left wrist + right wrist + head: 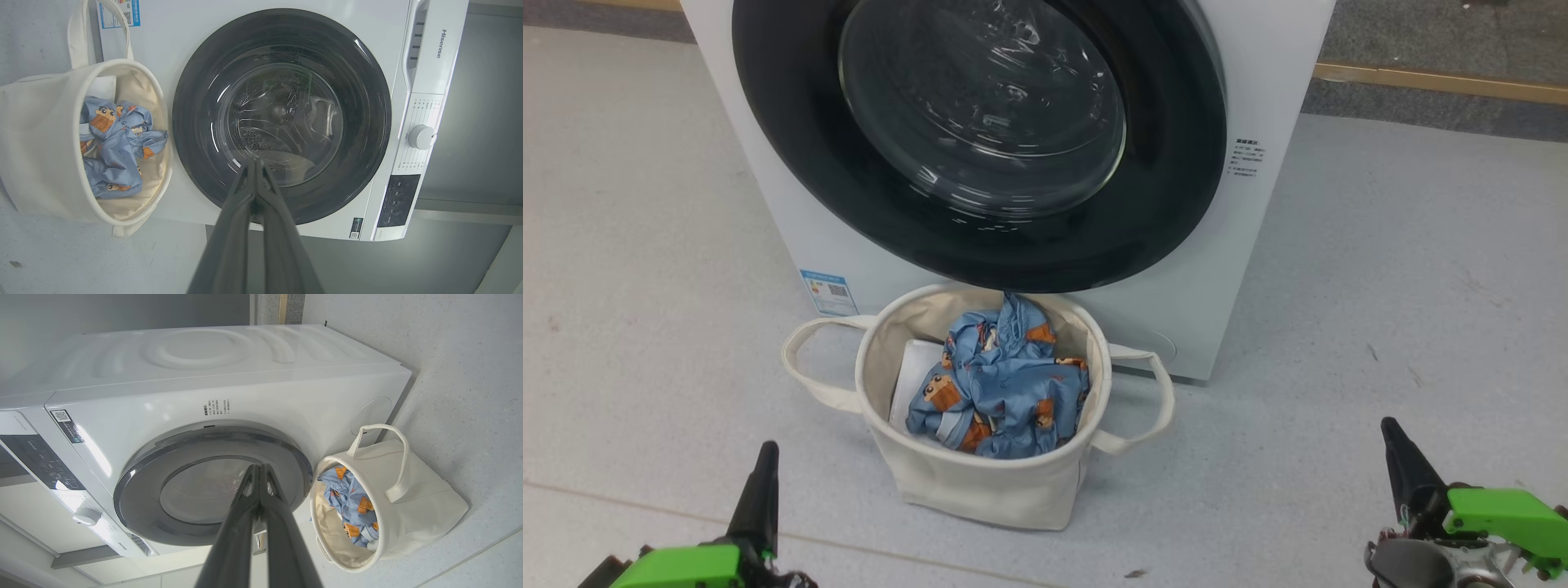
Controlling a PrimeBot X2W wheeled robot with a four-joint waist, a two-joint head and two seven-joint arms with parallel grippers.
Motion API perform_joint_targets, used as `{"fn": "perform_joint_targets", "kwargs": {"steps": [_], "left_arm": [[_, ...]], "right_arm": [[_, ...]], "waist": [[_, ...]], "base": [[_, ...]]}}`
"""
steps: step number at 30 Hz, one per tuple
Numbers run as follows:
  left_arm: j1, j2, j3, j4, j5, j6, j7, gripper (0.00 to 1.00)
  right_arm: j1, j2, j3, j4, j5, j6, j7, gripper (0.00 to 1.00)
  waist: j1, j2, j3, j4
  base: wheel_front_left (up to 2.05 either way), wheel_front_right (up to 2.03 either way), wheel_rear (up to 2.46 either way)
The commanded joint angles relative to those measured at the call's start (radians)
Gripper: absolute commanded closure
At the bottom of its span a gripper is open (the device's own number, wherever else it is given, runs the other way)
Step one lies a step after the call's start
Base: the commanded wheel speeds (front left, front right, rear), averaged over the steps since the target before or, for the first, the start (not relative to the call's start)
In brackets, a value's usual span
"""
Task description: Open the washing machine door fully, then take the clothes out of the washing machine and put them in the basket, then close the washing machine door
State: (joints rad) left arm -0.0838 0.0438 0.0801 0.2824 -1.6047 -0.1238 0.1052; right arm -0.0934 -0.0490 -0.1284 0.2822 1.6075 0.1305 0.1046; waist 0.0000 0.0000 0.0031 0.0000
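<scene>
Left hand (765, 457) and right hand (1391, 433) are closed, empty; basket (980, 490) with clothes (1005, 392) is found at 2 o'clock of the nearer left.

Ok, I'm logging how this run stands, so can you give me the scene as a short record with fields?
door: closed against the machine, as far as the views show
clothes: bunched in the basket, beside a white sheet
basket: upright on the floor, in front of the machine, below the door
left gripper: shut, empty, clear of the basket
right gripper: shut, empty, clear of the basket
task left: nothing apparent
</scene>
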Motion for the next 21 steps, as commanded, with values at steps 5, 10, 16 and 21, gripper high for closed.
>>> {"fn": "perform_joint_targets", "kwargs": {"steps": [5,10,16,21], "left_arm": [[-0.024,0.006,0.034,-0.037,-0.004,-0.007,0.008,1.0],[-0.024,0.006,0.034,-0.037,-0.004,-0.007,0.008,1.0],[-0.024,0.006,0.034,-0.037,-0.004,-0.007,0.008,1.0],[-0.024,0.006,0.034,-0.037,-0.004,-0.007,0.008,1.0]], "right_arm": [[-0.014,-0.003,0.017,-0.038,0.003,0.0,0.007,1.0],[-0.014,-0.003,0.016,-0.038,0.002,0.0,0.007,1.0],[-0.014,-0.003,0.016,-0.037,0.002,0.0,0.007,1.0],[-0.014,-0.003,0.016,-0.037,0.002,0.0,0.008,1.0]], "waist": [[0.0,0.0,0.0,0.0],[0.0,0.0,0.0,0.0],[0.0,0.0,0.0,0.0],[0.0,0.0,0.0,0.0]], "base": [[0.0,0.0,0.0],[0.0,0.0,0.0],[0.0,0.0,0.0],[0.0,0.0,0.0]]}}
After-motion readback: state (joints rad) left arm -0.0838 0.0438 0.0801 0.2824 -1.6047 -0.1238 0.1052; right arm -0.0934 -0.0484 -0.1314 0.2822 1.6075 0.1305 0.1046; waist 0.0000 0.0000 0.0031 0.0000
